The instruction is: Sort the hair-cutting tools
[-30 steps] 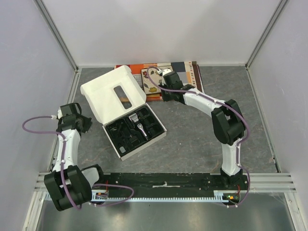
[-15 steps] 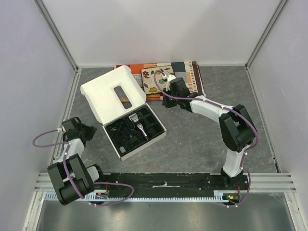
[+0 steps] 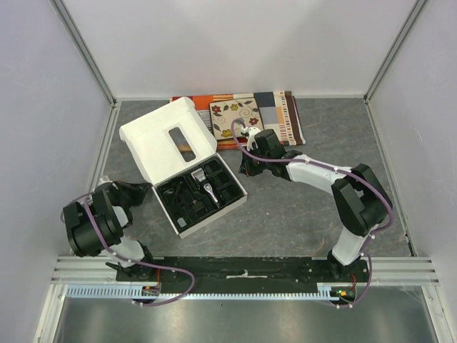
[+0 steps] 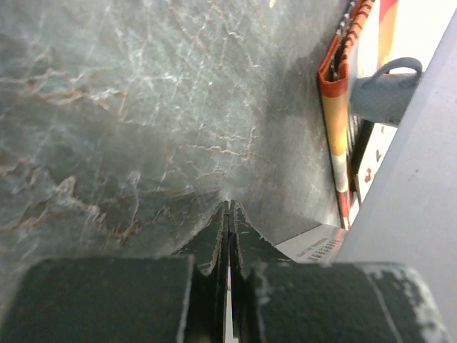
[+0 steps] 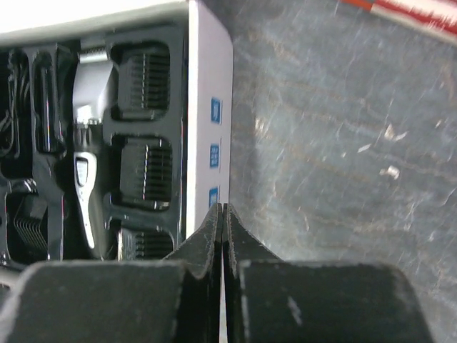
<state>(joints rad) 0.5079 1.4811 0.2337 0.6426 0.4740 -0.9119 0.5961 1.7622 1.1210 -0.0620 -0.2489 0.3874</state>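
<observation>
The hair-cutting tools lie in the black insert of the open white box [image 3: 230,198]. The slim black-and-silver clipper [image 3: 206,190] [image 5: 86,191] rests in the middle slot. Black comb guards [image 5: 142,68] fill the pockets beside it. My right gripper [image 3: 245,171] [image 5: 223,208] is shut and empty, its tips low by the box's right wall [image 5: 208,128]. My left gripper [image 3: 143,188] [image 4: 228,205] is also shut on nothing. Its tips are low, right at the box's left edge.
The box's raised white lid [image 3: 166,140] [image 4: 418,214] leans back to the left. A flowered tile [image 3: 239,114] lies on a stack of coloured mats [image 3: 286,114] [image 4: 335,114] at the back wall. Grey walls close in left, right and back.
The right gripper has drawn back from over the flowered tile to the box's right side. The left arm has folded down toward its base, its gripper now lower and nearer.
</observation>
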